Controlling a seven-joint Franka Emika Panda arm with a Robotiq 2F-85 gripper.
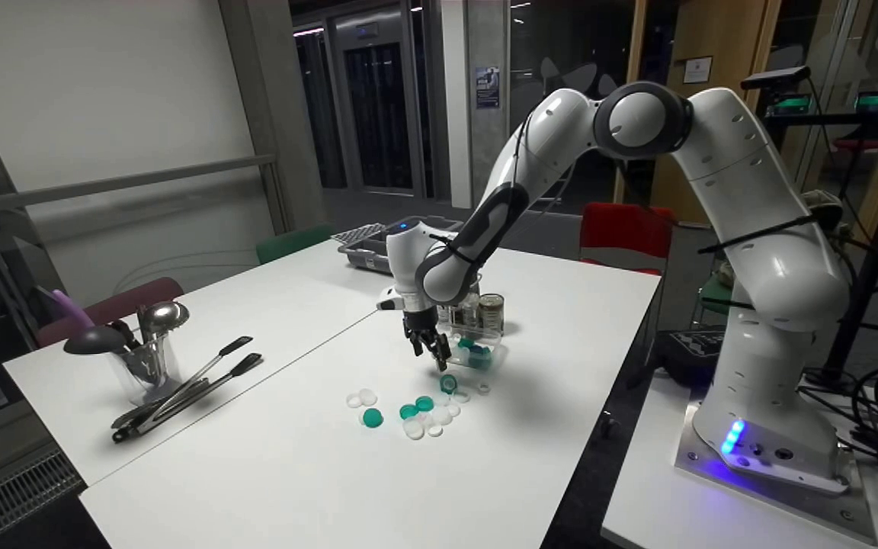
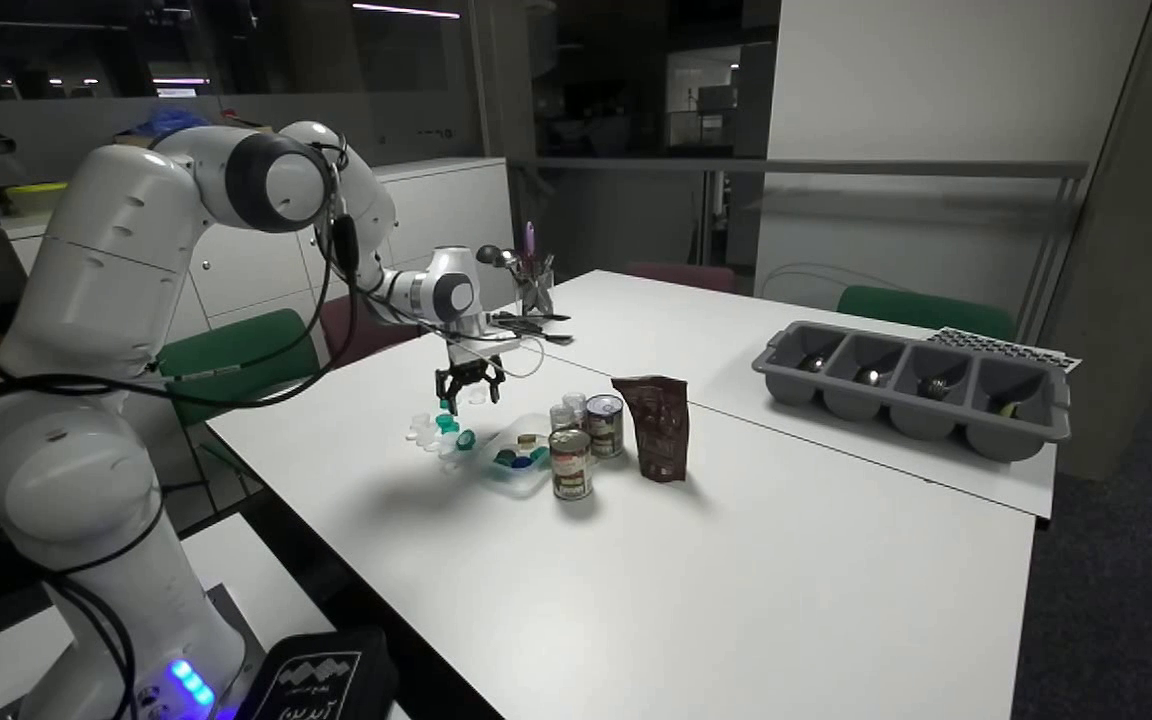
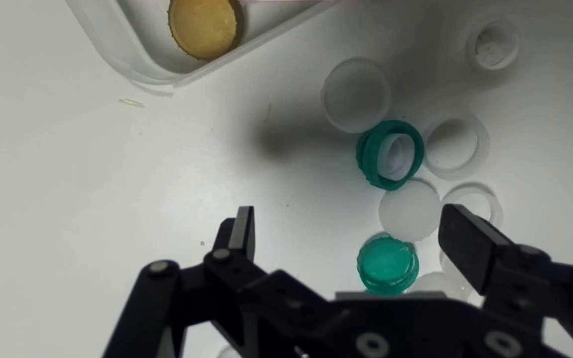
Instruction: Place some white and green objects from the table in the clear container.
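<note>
- Crowding is the likeliest trouble. Taking the gripper (image 3: 348, 221) as the clock's centre in the wrist view, the finger (image 3: 465, 243) at three o'clock hides part of a white ring (image 3: 496, 208); a straight drop could press on it and scatter its neighbours.
- The white disc (image 3: 410, 211), also near three o'clock, lies flat with little edge to catch — the fingertips would probably slip off it or scrape the table (image 3: 142, 199).
- At one o'clock a green ring (image 3: 372, 161) seems to have a white piece (image 3: 397, 156) inside, which might drop out under a squeeze.
- The green cap (image 3: 387, 263), between four and five o'clock, looks thicker and should pinch better, though the pale disc (image 3: 435, 283) beside it could snag as well.
- The clear container (image 3: 110, 40) lies toward eleven o'clock, and green pieces (image 1: 477, 352) show inside it. A low carry could shove it, or tip the can (image 2: 572, 465) just beside it at three o'clock in an exterior view.
- The gripper itself is spread wide — it holds nothing, its tips seem to hang above the table, and no contact with any piece can be made out.
</note>
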